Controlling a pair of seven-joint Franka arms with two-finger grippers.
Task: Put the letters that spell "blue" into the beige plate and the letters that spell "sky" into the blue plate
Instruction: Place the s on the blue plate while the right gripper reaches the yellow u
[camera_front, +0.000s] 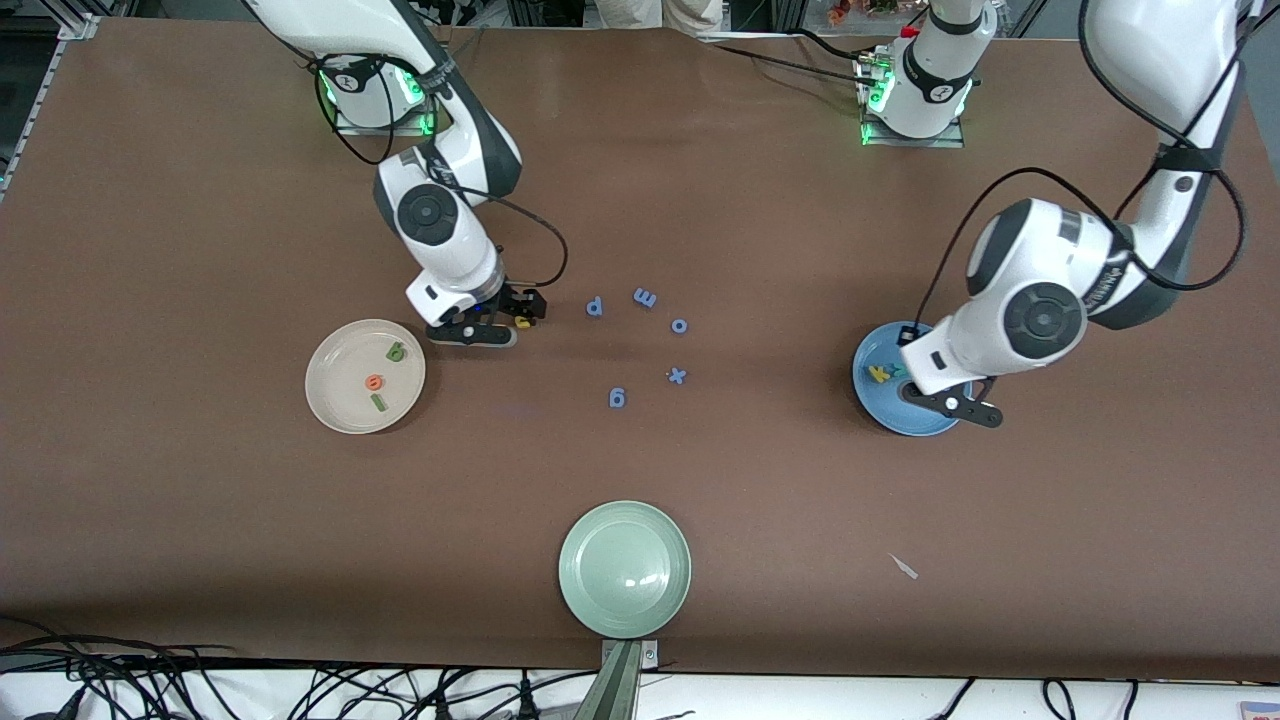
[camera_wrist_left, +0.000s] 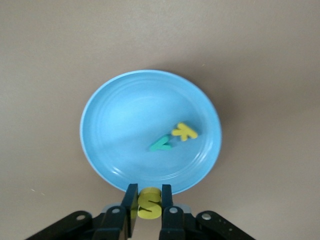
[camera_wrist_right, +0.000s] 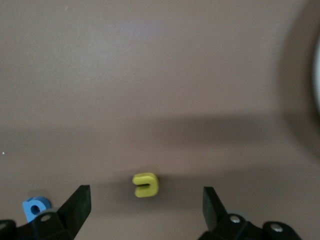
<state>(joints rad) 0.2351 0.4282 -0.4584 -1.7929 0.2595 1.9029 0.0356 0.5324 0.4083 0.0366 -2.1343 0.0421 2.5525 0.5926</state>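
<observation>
Left end effector (camera_wrist_left: 148, 207) over the blue plate (camera_wrist_left: 125, 115), at its rim; fingers (camera_wrist_left: 131, 202) clamped on the yellow s (camera_wrist_left: 149, 203), held up in the air. Yellow k (camera_wrist_left: 183, 131) and teal-green y (camera_wrist_left: 161, 145) lying touching each other in the blue plate, which sits toward the left arm's end of the surface (camera_front: 750, 500).

Right end effector (camera_wrist_right: 145, 210) low over bare surface just beside the beige plate (camera_front: 335, 395), fingers (camera_wrist_right: 75, 205) spread wide, holding nothing. Yellow u (camera_wrist_right: 145, 185) lying on the surface between the fingers, not touched by either. Blue p (camera_wrist_right: 36, 208) near one finger in the right wrist view.

Beige plate toward the right arm's end, holding green b (camera_front: 396, 351), orange e (camera_front: 373, 382) and green l (camera_front: 378, 401), all apart from each other.

Blue-purple m (camera_front: 645, 297), o (camera_front: 679, 325), x (camera_front: 677, 376) and g (camera_front: 617, 398) scattered mid-surface between the two plates. Pale green plate (camera_front: 625, 569) nearer the front camera, at the surface edge. Small white scrap (camera_front: 904, 566) toward the left arm's end, near that same edge.
</observation>
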